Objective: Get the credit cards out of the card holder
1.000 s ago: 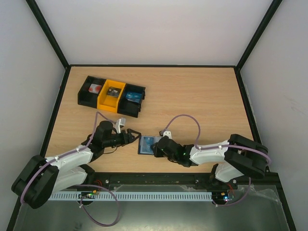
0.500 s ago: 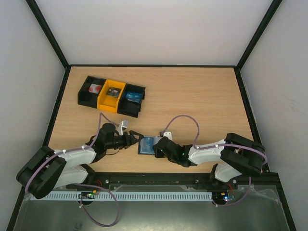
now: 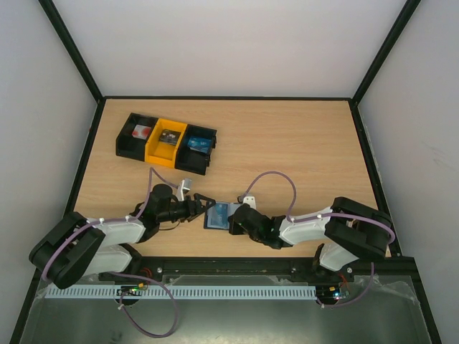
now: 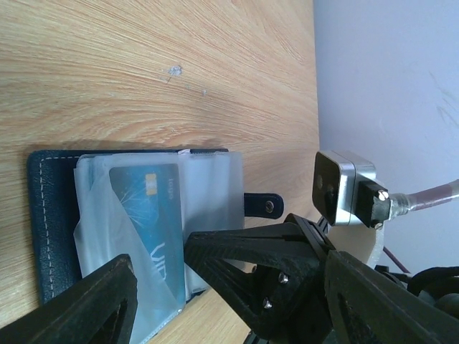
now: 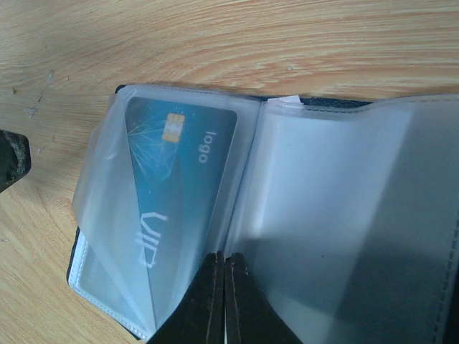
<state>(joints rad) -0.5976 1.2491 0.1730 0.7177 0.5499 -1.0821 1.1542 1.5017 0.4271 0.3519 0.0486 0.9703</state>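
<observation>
Card holder (image 4: 51,222) lies open, frosted sleeves showing blue credit card (image 4: 152,215).

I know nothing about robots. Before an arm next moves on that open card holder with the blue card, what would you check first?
1. Card holder lying open on the table: ok.
2. Blue card in view inside its clear sleeve, not yet pulled out: ok.
3. Left gripper open, fingers apart near the card's end: ok.
4. Right gripper shut at the fold between the sleeves: ok.
5. Right gripper actually pinning the holder in place: cannot tell.
6. More cards tucked behind the blue one: cannot tell.
</observation>
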